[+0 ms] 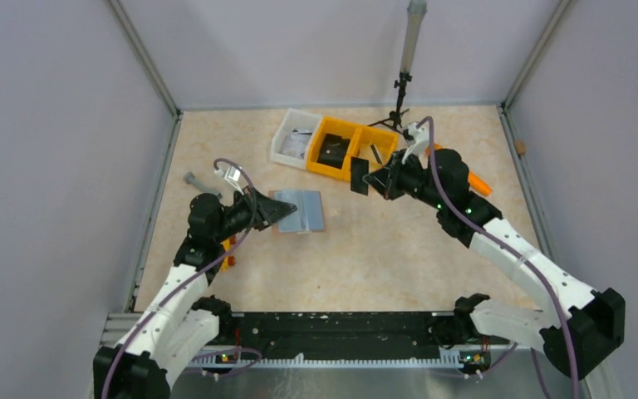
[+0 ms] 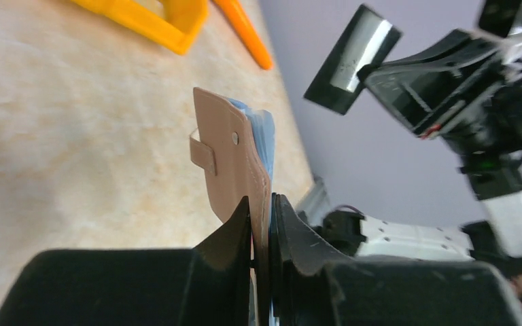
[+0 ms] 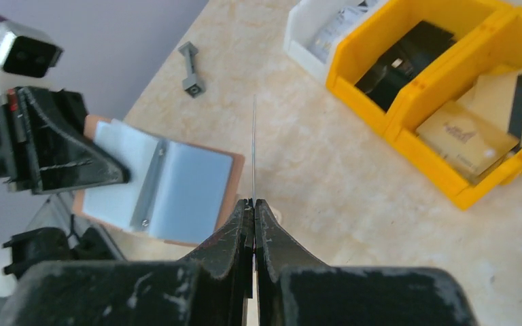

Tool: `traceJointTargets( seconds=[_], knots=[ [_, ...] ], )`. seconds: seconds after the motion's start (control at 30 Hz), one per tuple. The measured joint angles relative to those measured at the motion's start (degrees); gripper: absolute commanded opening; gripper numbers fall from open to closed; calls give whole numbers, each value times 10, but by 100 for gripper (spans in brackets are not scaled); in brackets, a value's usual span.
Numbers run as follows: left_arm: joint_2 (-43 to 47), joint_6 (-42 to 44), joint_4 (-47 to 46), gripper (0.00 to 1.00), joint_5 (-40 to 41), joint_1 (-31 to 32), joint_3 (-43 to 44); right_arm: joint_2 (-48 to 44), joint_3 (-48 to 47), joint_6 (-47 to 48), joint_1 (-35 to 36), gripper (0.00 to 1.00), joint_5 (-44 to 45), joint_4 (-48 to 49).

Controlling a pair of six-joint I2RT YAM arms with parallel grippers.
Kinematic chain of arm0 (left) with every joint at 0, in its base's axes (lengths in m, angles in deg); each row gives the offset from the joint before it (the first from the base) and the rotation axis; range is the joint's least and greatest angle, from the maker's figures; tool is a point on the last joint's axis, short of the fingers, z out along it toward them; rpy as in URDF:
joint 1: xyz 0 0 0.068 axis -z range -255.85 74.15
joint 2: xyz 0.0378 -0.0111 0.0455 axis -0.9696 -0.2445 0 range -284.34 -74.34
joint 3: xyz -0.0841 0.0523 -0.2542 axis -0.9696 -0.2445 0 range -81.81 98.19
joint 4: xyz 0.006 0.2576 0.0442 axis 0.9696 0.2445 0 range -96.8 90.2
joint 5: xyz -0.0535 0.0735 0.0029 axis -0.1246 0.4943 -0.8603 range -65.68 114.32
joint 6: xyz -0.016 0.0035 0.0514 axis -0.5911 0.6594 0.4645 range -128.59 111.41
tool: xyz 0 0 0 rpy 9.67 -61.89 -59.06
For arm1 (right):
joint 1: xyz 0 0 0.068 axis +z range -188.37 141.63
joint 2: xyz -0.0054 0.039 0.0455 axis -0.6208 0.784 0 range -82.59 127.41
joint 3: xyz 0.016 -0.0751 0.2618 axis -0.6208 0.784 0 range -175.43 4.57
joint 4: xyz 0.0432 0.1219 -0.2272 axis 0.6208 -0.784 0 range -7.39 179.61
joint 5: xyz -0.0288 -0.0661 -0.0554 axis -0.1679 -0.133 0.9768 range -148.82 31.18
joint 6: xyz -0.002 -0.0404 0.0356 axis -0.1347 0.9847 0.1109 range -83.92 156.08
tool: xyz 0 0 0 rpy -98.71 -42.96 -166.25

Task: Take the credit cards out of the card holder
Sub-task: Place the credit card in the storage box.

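- Closest to the lens, the right pincer (image 3: 253,207) is pressed shut on a black credit card (image 3: 254,149), which shows from its wrist only as a thin edge-on line. From above, the card hangs in the air right of the card holder (image 1: 306,213) and just short of the yellow bins (image 3: 462,193).
- Only a narrow strip of the card sits between the fingers, so it could swivel or slide out during a quick swing or a knock.
- With the bins this close, a release made too far back would likely drop the card among their contents instead of on the bench (image 1: 382,266).
- The left pincer (image 2: 262,204) is clamped on the holder's left edge. The holder lies open left of centre, pale inside facing up, and is held well above the bench.
- That grip takes only the edge of the leather, so a tug from the other arm may pull the holder free or let it fold shut over its pockets.
- Whether another card sits in the pale pockets cannot be told from these views, so a second reach may have to go in without knowing what is there.
- Both arms meet over a small patch of bench, and a careless return path could bring the right fingers against the left ones.
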Motion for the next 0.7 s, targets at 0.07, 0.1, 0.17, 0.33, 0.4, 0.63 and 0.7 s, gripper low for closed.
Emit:
traceJointTargets(
  seconds=[0.07,0.1,0.17,0.33,0.4,0.63,0.7],
  knots=[
    [23,44,89,0,36,-1,29,48,-54,43,0,0,7,-19],
    [31,64,129,0,54,-1,40,75,-81,65,0,0,11,-29],
    [37,90,181,0,73,-2,53,128,-129,105,2,0,28,-50],
    [36,129,275,0,99,-3,60,230,-214,186,12,0,97,-80],
    [36,138,296,0,104,-4,60,260,-237,212,17,0,130,-81],
    [37,154,326,0,115,-4,60,355,-311,277,42,0,238,-51],
    [37,156,328,0,115,-4,60,391,-339,302,52,0,271,-38]
  ],
)
